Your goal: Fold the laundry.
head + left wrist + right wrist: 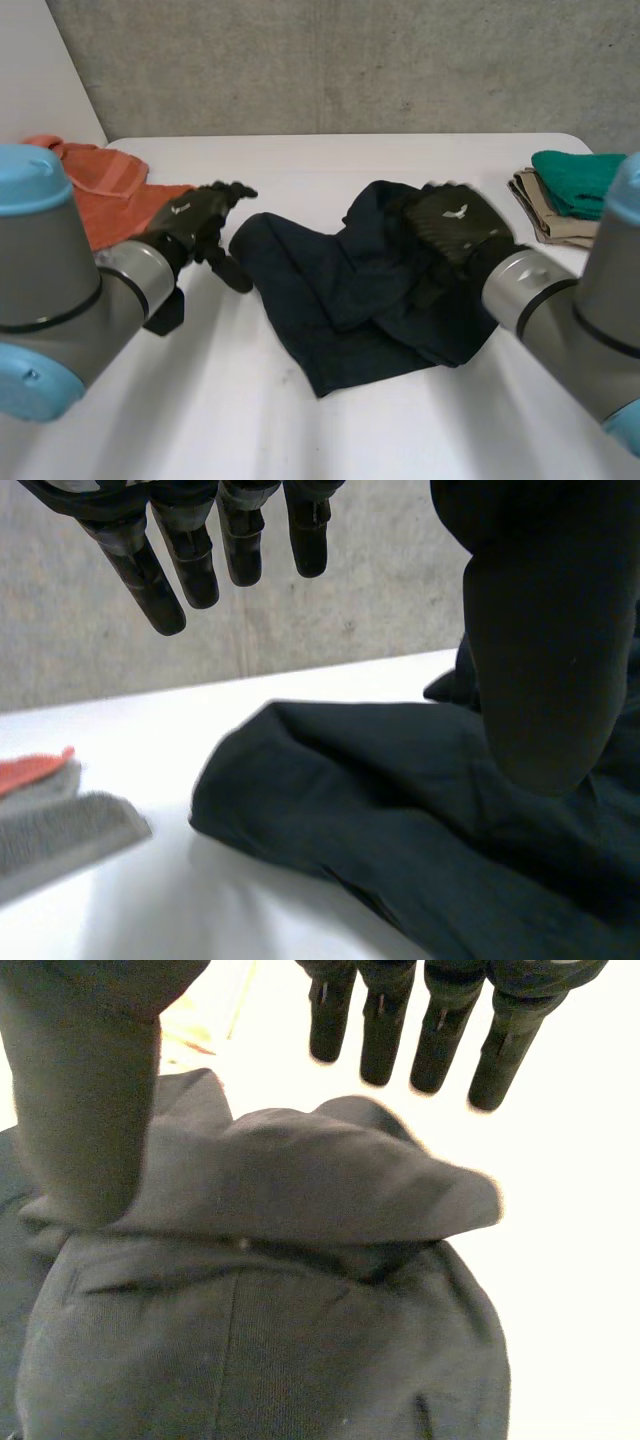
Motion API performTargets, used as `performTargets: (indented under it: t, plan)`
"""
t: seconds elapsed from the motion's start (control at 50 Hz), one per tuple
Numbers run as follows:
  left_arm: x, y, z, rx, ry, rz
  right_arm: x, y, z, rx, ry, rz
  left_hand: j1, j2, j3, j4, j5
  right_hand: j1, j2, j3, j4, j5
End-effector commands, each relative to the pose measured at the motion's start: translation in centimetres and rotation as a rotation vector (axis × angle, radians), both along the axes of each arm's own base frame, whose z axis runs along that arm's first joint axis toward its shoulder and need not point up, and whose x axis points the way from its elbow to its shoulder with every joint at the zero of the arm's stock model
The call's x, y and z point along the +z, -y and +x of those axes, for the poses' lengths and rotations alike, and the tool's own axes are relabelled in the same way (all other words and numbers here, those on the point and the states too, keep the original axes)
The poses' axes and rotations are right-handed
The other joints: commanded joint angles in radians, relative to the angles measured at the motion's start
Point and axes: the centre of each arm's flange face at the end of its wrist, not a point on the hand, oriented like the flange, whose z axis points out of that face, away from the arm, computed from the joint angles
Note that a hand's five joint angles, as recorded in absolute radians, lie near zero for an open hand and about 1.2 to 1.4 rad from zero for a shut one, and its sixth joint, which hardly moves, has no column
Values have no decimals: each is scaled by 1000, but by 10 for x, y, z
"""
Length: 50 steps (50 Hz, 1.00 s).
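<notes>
A dark navy garment (345, 290) lies crumpled in the middle of the white table (200, 400). My left hand (195, 225) hovers just beside its left edge, fingers straight and apart from the cloth; in the left wrist view the fingers (190, 550) and thumb (540, 650) hang above the garment (400, 810) with nothing between them. My right hand (450, 225) is over the garment's upper right part. Its fingers (430, 1030) are straight above a raised fold (330, 1180) and the thumb (90, 1100) stands apart, holding nothing.
An orange towel (110, 190) lies at the table's left edge behind my left arm. A folded green cloth (580, 180) rests on a folded beige one (545, 215) at the far right. A concrete wall (350, 60) stands behind the table.
</notes>
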Motion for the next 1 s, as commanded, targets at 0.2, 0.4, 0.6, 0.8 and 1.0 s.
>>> performTargets:
  t: [0.2, 0.4, 0.6, 0.8, 1.0]
  plan:
    - [1, 96, -17, -149, 257, -278, 17, 18, -70, -365, 141, 211, -33, -30, -34, -24, -53, -170, -169, -176, -172, -160]
    - [-47, 122, -33, -263, 455, -234, -51, 30, -72, -404, 126, 419, -33, -30, -34, -24, -53, -170, -169, -176, -172, -160]
    - [-72, 116, -41, -315, 504, -141, -91, 52, -51, -434, 139, 398, 702, 705, 702, 711, 682, 203, 204, 197, 201, 213]
    - [-22, 108, -41, -204, 451, -196, -61, 105, -34, -431, 157, 100, 1189, 1192, 1188, 1198, 1169, 1052, 1053, 1046, 1050, 1062]
    - [45, 61, -20, -59, 336, -171, 5, 178, -7, -302, 133, -311, 1189, 1192, 1188, 1198, 1169, 1052, 1053, 1046, 1050, 1062]
